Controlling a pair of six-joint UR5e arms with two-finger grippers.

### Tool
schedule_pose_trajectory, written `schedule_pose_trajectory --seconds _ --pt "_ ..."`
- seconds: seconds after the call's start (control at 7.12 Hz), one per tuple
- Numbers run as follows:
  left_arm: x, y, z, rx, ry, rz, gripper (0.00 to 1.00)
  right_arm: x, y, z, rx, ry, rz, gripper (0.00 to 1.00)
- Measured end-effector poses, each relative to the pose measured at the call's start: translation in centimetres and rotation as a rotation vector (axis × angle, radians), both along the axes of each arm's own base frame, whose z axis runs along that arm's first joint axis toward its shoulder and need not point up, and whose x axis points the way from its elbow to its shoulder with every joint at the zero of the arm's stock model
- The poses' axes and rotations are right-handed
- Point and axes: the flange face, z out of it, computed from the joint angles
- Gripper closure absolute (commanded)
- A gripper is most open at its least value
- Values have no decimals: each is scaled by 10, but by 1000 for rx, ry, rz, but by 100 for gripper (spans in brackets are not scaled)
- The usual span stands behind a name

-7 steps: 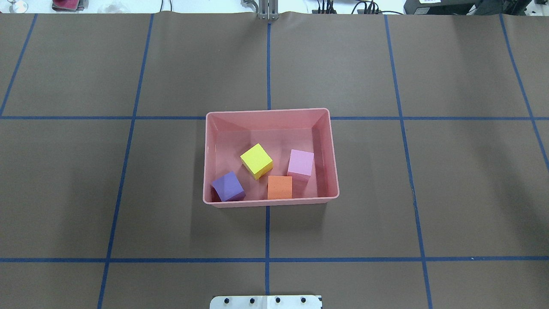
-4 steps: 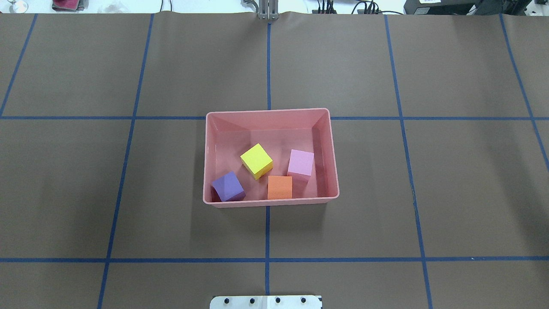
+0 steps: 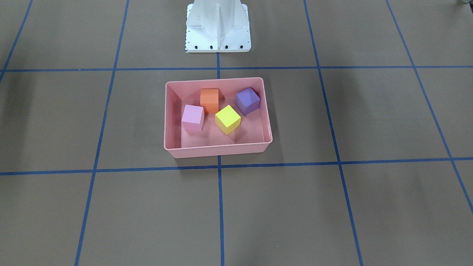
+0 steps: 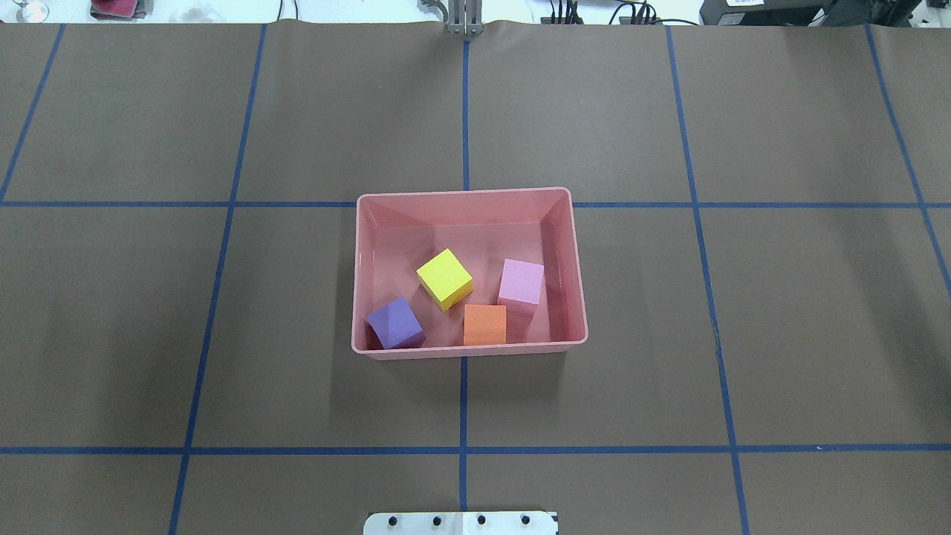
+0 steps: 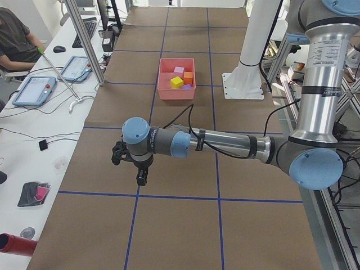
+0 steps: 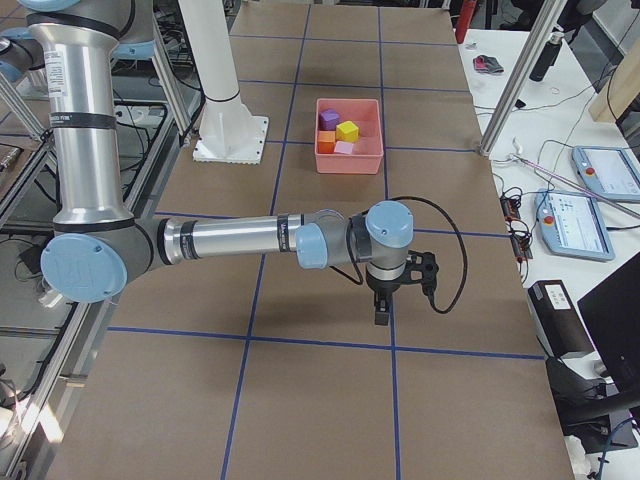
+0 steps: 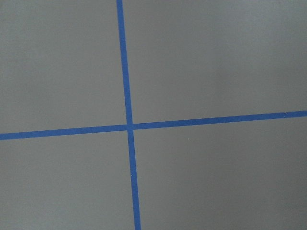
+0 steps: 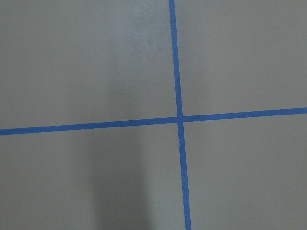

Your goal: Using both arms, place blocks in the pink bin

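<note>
bin (image 4: 461, 212): held purple (image 4: 396, 322), yellow (image 4: 443, 276), orange (image 4: 484, 324), pink (image 4: 520, 282) blocks | left gripper (image 5: 140, 179), right gripper (image 6: 382, 312): well apart from bin, seemingly above table (image 5: 180, 225) | jaws: could not tell state

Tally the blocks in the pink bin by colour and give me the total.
yellow block: 1
purple block: 1
orange block: 1
light pink block: 1
Total: 4, all inside the pink bin
</note>
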Motion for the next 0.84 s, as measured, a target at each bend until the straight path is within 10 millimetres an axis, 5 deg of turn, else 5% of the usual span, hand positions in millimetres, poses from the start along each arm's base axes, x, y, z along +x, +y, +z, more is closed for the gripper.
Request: schedule_pose_trajectory --seconds 0.84 --pt "-6 12 27 -31 -53 -21 0 -1 -4 9 -7 1 -2 0"
